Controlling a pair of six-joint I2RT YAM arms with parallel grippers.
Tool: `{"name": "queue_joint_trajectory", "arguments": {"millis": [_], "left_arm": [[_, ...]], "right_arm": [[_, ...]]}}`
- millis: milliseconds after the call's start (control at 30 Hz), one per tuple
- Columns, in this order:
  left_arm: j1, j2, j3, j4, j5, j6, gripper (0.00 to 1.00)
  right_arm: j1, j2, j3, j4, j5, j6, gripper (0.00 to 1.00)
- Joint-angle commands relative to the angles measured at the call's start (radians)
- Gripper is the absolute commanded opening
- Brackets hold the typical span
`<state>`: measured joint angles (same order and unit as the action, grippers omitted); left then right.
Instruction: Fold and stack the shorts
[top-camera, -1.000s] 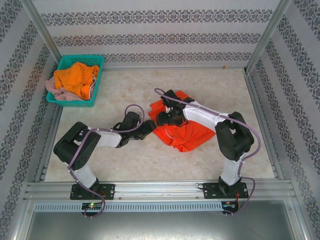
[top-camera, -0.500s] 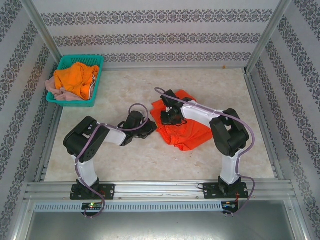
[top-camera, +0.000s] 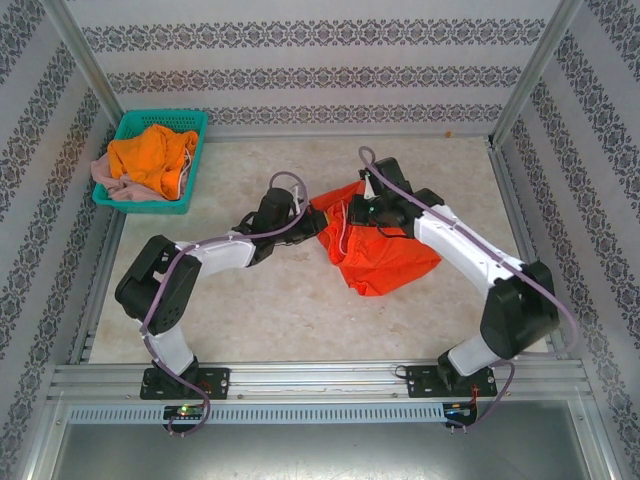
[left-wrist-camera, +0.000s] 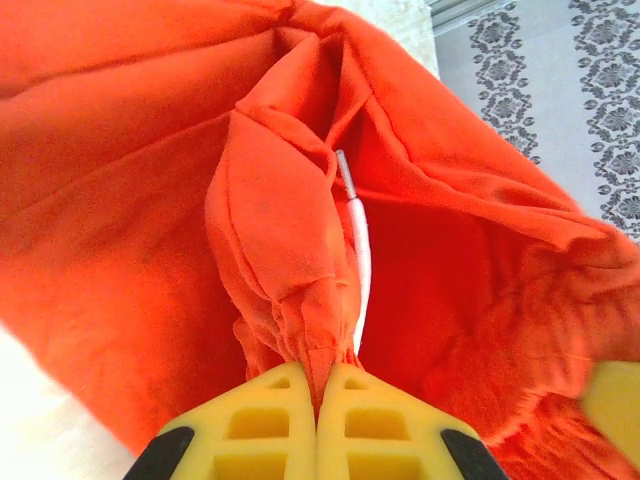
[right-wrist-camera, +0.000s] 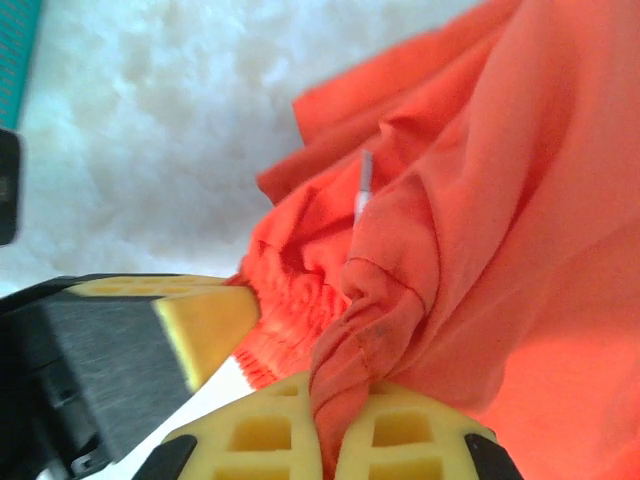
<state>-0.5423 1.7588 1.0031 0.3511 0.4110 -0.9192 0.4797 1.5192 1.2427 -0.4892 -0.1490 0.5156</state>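
While my left gripper (left-wrist-camera: 320, 385) pinches a bunched fold of the red-orange shorts (left-wrist-camera: 130, 200) next to the white drawstring (left-wrist-camera: 361, 250), my right gripper (right-wrist-camera: 325, 425) clamps another fold close by. Shorts sit bunched mid table (top-camera: 250, 310). Bright orange shorts (top-camera: 150, 155) and pink shorts (top-camera: 108, 178) lie in teal basket (top-camera: 150, 207), back-left.

Patterned grey-and-white walls (top-camera: 300, 60) are enclosing a pale marbled worktop (top-camera: 250, 320), metal posts (top-camera: 531, 70) are rising at its far corners, and even light is falling throughout.
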Motion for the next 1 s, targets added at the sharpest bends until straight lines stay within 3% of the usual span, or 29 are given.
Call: {"name": "queue_joint_trajectory", "arguments": {"millis": [0, 300, 533, 633, 767, 833, 967], "left_arm": [[-0.006, 0.018, 0.059, -0.109, 0.01, 0.094, 0.0], [0.028, 0.082, 0.006, -0.069, -0.022, 0.062, 0.0], [0.043, 0.151, -0.019, -0.025, -0.039, 0.057, 0.05], [0.057, 0.144, -0.048, -0.008, -0.058, 0.059, 0.16], [0.096, 0.096, -0.108, 0.003, -0.091, 0.052, 0.37], [0.126, 0.055, -0.147, 0.007, -0.106, 0.046, 0.52], [0.169, -0.066, -0.227, 0.008, -0.138, 0.056, 0.69]], "right_arm": [[0.004, 0.016, 0.01, 0.013, -0.051, -0.03, 0.0], [0.023, 0.19, 0.06, 0.081, -0.164, 0.043, 0.0], [0.06, 0.312, 0.087, 0.125, -0.181, 0.097, 0.02], [0.063, 0.357, 0.088, 0.153, -0.182, 0.133, 0.04], [0.062, 0.422, 0.087, 0.201, -0.208, 0.18, 0.09], [0.063, 0.456, 0.089, 0.23, -0.239, 0.209, 0.15], [0.064, 0.487, 0.093, 0.27, -0.291, 0.265, 0.33]]}}
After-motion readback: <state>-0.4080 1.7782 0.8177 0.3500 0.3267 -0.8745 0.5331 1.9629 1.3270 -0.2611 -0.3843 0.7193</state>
